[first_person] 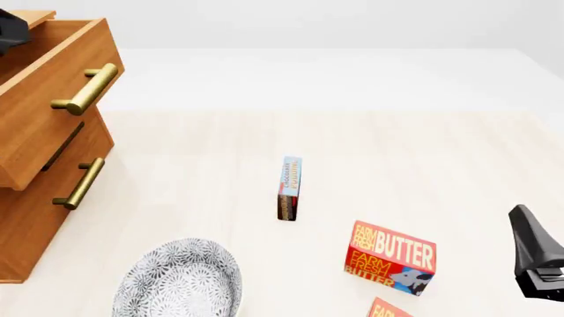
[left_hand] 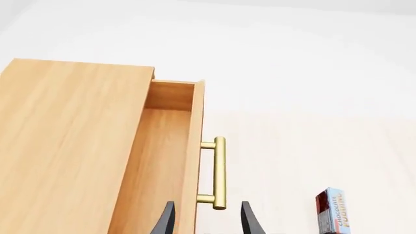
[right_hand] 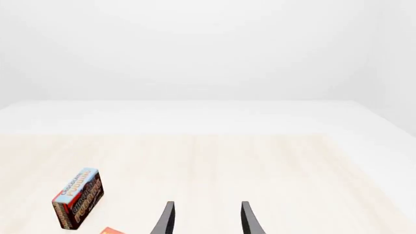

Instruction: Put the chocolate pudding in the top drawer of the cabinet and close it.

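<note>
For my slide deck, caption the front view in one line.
Top drawer open; pudding on edge mid-table, butter and plate nearer.

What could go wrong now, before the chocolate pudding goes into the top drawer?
1. The chocolate pudding stands on a narrow edge, so a careless touch by the right tool might tip it over.
2. The butter box stands close by and could be bumped on the approach.
3. The left tool, open beside the handle of the top drawer, might knock it.
</note>
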